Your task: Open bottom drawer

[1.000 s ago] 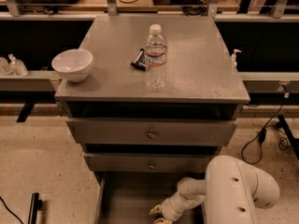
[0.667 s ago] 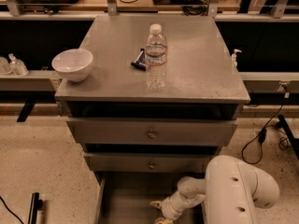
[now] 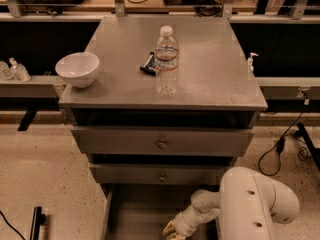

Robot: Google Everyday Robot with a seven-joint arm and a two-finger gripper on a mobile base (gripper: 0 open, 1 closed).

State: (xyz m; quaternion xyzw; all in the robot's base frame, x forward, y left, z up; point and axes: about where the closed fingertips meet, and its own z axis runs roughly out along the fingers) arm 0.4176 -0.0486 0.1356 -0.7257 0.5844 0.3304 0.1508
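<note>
The bottom drawer [image 3: 140, 211], smooth grey metal, extends toward the camera; the gripper [image 3: 172, 230] hangs over it, grip state unclear.

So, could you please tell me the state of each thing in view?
Bottom drawer: pulled out, grey interior showing.
Middle drawer: looks shut.
Top drawer: looks shut.
Water bottle: upright, capped.
Bowl: upright, at the left edge of the cabinet top.
Gripper: down in that open drawer, at the view's lower edge.
</note>
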